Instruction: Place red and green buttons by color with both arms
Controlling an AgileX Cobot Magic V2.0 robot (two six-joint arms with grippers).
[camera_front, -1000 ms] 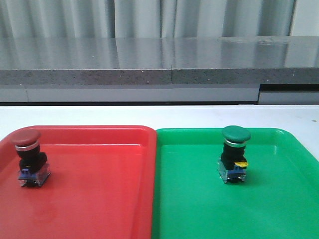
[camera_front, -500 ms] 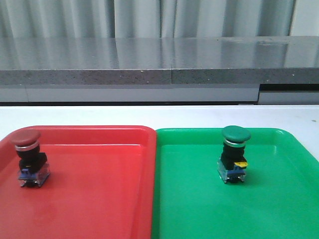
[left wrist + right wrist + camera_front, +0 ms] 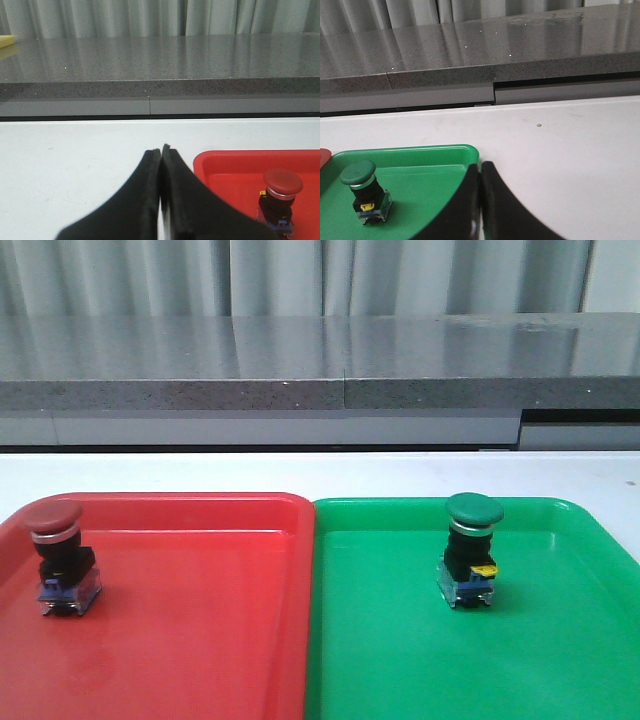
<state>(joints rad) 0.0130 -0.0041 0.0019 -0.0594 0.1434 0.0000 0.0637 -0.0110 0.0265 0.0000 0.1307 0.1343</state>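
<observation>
Left gripper (image 3: 160, 150): fingers pressed together tip to tip, nothing between them, held over the white tabletop (image 3: 75, 165) just outside the far left corner of the red tray (image 3: 225, 165). The red push-button (image 3: 280, 197) stands upright inside that tray, to the gripper's right and a little short of its fingertips, well apart from them. It shows a dark red mushroom cap, a silver collar and a black body.

Right gripper (image 3: 480, 165): fingers likewise closed on each other and empty, their tips at the rim of the green tray (image 3: 420, 152) near its far right corner. The green push-button (image 3: 364, 192) stands upright in this tray, to the gripper's left, well clear of the fingers; a yellow tab shows on its black body above a bluish base.

Front view: neither gripper appears. The red tray (image 3: 200, 505) and green tray (image 3: 400, 508) lie side by side, long edges touching. Beyond them runs a grey speckled counter (image 3: 320, 370), backed by a pale curtain (image 3: 300, 275).
</observation>
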